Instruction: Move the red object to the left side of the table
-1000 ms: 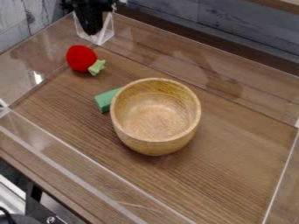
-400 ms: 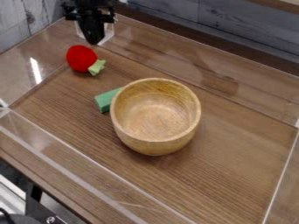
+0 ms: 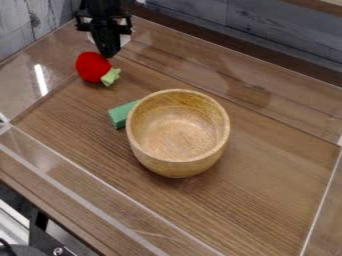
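The red object (image 3: 91, 66), a small round toy fruit with a green leafy stem (image 3: 111, 75), lies on the dark wood-grain table (image 3: 267, 180) near its far left corner. My gripper (image 3: 107, 47) hangs just above and slightly behind it, pointing straight down, its black fingers pressed together with nothing between them. The fingertips come close to the fruit's upper right side; whether they touch it I cannot tell.
A wooden bowl (image 3: 179, 131) stands in the middle of the table, with a flat green piece (image 3: 123, 113) at its left rim. Low clear acrylic walls (image 3: 27, 65) edge the tabletop on all sides.
The gripper has come down toward the red fruit, shifting slightly toward it. The fruit, bowl and green piece have not moved.
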Controlling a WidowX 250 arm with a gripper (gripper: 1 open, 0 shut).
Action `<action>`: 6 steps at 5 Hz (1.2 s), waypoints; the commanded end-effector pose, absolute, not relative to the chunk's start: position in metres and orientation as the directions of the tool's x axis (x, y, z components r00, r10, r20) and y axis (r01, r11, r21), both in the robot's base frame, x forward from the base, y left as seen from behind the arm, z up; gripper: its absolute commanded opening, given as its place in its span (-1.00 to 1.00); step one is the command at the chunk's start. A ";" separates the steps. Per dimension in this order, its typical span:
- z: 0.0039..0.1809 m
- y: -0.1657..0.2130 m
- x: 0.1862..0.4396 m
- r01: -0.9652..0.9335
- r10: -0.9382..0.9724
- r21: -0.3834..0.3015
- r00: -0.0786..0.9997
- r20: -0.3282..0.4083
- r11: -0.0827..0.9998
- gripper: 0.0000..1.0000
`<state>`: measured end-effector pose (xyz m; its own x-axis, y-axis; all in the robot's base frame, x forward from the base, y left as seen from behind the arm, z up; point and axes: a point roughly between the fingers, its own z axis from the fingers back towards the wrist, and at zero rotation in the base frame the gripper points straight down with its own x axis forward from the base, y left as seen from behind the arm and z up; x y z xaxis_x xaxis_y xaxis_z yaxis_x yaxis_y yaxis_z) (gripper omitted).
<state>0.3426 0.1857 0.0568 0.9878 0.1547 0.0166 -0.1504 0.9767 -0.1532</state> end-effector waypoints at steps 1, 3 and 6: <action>0.076 0.196 0.352 -0.146 0.156 -0.121 0.984 0.083 0.982 -1.00; 0.067 0.197 0.353 -0.145 0.155 -0.124 0.985 0.075 0.982 -1.00; 0.062 0.199 0.353 -0.152 0.162 -0.131 0.985 0.067 0.980 1.00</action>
<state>0.3462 0.1910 0.0415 0.9876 0.1564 0.0100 -0.1530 0.9760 -0.1550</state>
